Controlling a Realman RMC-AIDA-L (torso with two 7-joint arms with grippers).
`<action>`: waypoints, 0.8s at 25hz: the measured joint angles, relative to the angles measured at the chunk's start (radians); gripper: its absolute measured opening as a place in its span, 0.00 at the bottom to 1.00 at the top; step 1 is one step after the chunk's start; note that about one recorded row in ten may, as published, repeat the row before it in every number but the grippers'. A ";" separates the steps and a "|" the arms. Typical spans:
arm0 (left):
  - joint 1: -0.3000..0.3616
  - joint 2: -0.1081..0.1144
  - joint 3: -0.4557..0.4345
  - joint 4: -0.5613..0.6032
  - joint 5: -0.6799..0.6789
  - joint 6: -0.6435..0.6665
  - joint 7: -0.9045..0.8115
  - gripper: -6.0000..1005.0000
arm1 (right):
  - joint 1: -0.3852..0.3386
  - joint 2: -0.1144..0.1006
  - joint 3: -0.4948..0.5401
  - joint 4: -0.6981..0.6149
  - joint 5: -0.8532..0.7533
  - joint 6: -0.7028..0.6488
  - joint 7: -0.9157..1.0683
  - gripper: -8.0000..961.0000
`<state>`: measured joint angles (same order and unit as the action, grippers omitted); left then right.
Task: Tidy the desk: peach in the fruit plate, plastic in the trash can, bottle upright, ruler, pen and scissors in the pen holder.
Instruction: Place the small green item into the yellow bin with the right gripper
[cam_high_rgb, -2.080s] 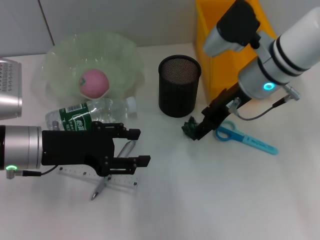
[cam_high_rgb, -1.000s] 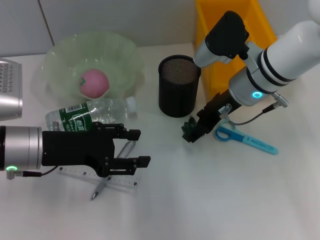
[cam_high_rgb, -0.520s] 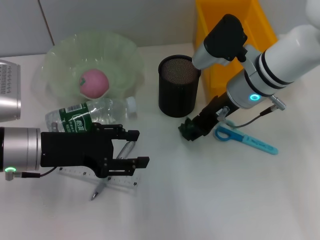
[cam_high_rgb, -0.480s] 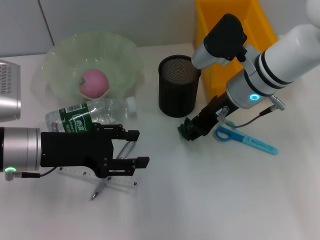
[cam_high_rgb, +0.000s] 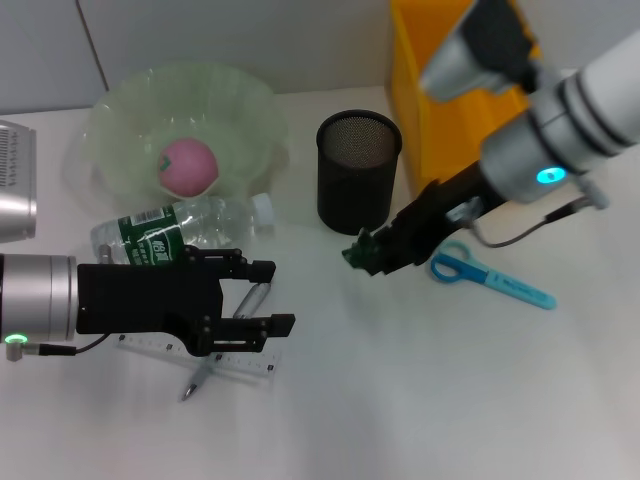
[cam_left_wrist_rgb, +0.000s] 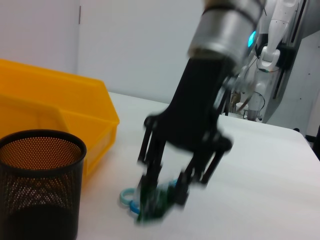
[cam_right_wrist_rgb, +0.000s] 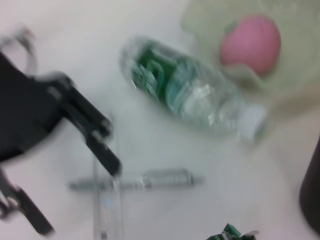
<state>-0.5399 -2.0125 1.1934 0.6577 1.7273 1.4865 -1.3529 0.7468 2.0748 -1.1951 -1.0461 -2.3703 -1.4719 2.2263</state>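
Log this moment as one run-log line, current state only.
right claw: shut on green plastic, near pen holder | left claw: open over ruler and pen | peach: in plate | bottle: lying

Pink round peach (cam_high_rgb: 189, 165) sits in a pale green translucent ruffled plate (cam_high_rgb: 245, 105). Clear plastic bottle (cam_high_rgb: 180, 228) has a green label and white cap. Black mesh pen holder (cam_high_rgb: 358, 172), bright yellow plastic bin (cam_high_rgb: 420, 90), blue-handled scissors (cam_high_rgb: 490, 277), dark green crumpled plastic scrap (cam_high_rgb: 360, 256), silver pen (cam_high_rgb: 225, 340), clear ruler (cam_high_rgb: 200, 355).
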 joint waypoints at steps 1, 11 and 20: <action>0.000 0.000 0.000 0.000 0.000 0.000 0.000 0.69 | -0.021 0.000 0.015 -0.049 0.017 -0.022 0.000 0.45; 0.000 0.000 0.000 -0.001 0.000 0.000 0.004 0.69 | -0.214 0.003 0.286 -0.161 0.394 0.097 -0.256 0.38; -0.001 0.000 0.001 0.002 0.002 0.000 0.005 0.69 | -0.240 0.000 0.416 0.104 0.699 0.410 -0.554 0.31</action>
<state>-0.5410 -2.0126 1.1948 0.6595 1.7288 1.4868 -1.3483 0.5067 2.0752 -0.7789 -0.9417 -1.6718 -1.0616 1.6721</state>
